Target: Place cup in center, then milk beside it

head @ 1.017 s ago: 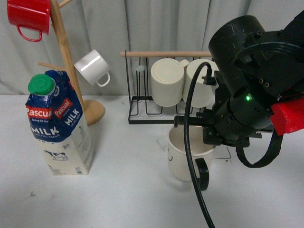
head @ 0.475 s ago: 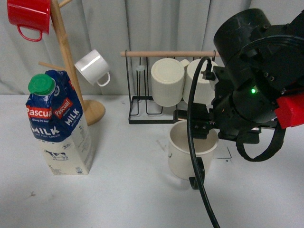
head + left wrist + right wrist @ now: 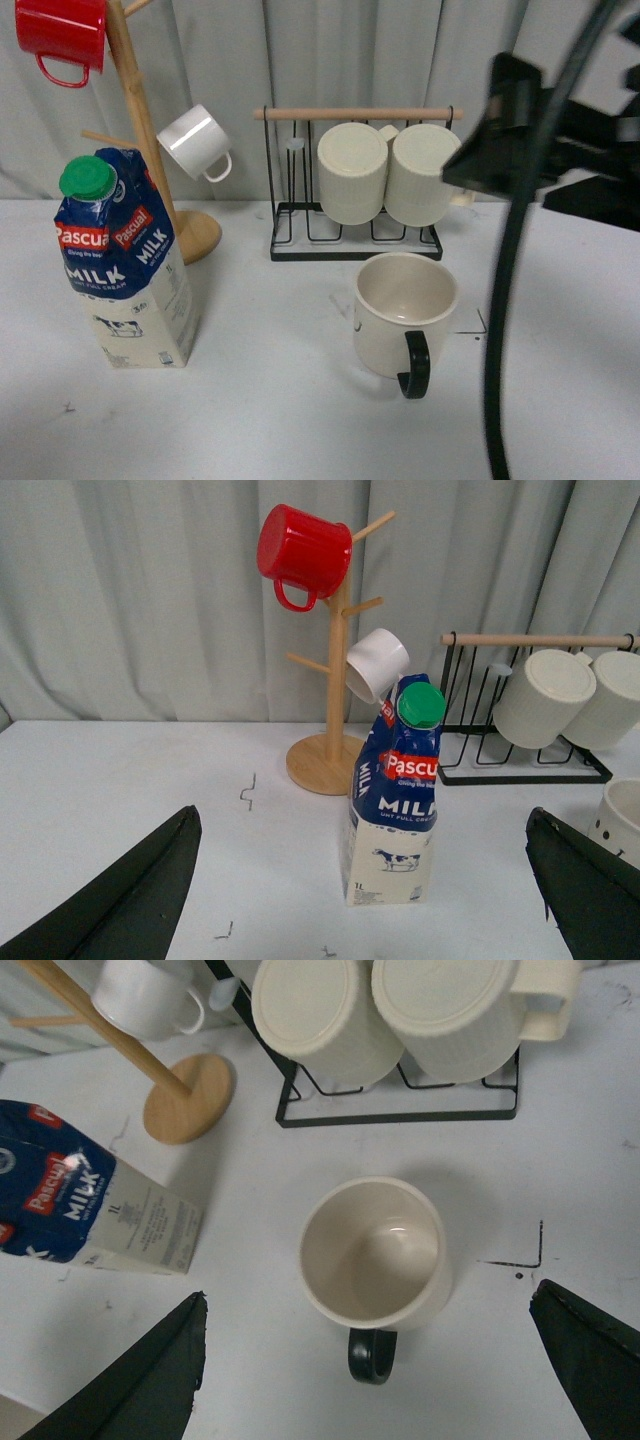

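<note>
In the front view, the cup [image 3: 405, 318] stands upright on the table [image 3: 280, 420], handle toward me, just in front of the wire rack [image 3: 355, 245] and about mid-table. Nothing is touching it, so I judge the first step done. The milk [image 3: 120, 265] is out to the left by the wooden mug tree [image 3: 140, 120], well apart from the cup, so the second step is all that is left. My right arm [image 3: 520, 130] is a dark blur high on the right. I cannot read its claw from here.

In the left wrist view, the left claw [image 3: 362, 825] is spread wide with nothing in it. Its two dark fingers [image 3: 130, 900] sit at the lower corners of the picture. The milk stands upright between them but farther off, with no contact. A sliver of the cup shows at the edge.

In the right wrist view, the right claw [image 3: 365, 1300] is also wide open and empty. It looks straight down into the cup, which sits between the fingers [image 3: 585, 1345], clear of both. The milk shows at the frame edge. I reckon the left arm is the better placed to fetch it.
</note>
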`<state>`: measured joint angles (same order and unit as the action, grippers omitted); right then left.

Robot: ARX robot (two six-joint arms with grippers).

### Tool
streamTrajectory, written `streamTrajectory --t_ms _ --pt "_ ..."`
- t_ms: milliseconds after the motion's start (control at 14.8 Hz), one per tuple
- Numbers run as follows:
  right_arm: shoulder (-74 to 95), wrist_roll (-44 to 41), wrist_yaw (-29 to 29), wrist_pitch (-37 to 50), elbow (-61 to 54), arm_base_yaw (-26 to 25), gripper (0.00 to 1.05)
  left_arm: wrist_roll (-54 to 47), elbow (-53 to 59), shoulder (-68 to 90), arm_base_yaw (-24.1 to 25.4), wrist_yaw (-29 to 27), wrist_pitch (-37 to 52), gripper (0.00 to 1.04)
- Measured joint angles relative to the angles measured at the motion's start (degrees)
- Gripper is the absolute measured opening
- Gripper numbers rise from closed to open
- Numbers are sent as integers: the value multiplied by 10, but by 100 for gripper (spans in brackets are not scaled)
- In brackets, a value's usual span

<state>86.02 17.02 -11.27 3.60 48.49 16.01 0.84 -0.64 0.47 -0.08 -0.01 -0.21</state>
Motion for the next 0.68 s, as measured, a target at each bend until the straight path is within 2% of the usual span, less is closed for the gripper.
streamTrajectory --t_ms 68,136,203,271,339,542,678 --pt "-56 -11 -14 49 -56 -21 97 0 0 0 0 0 0 98" --pt "-111 -68 105 233 -152 -28 85 0 0 0 0 0 0 98" --pt "-165 -111 171 337 -232 -42 74 0 0 0 0 -1 0 98" --pt "-206 -137 207 401 -289 -62 62 0 0 0 0 -1 0 98" --pt "-242 -155 198 435 -336 -76 40 0 0 0 0 0 1 98" --pt "-316 -165 173 413 -393 -102 3 0 0 0 0 0 0 98" --pt "-376 -167 141 379 -424 -128 2 0 0 0 0 0 0 98"
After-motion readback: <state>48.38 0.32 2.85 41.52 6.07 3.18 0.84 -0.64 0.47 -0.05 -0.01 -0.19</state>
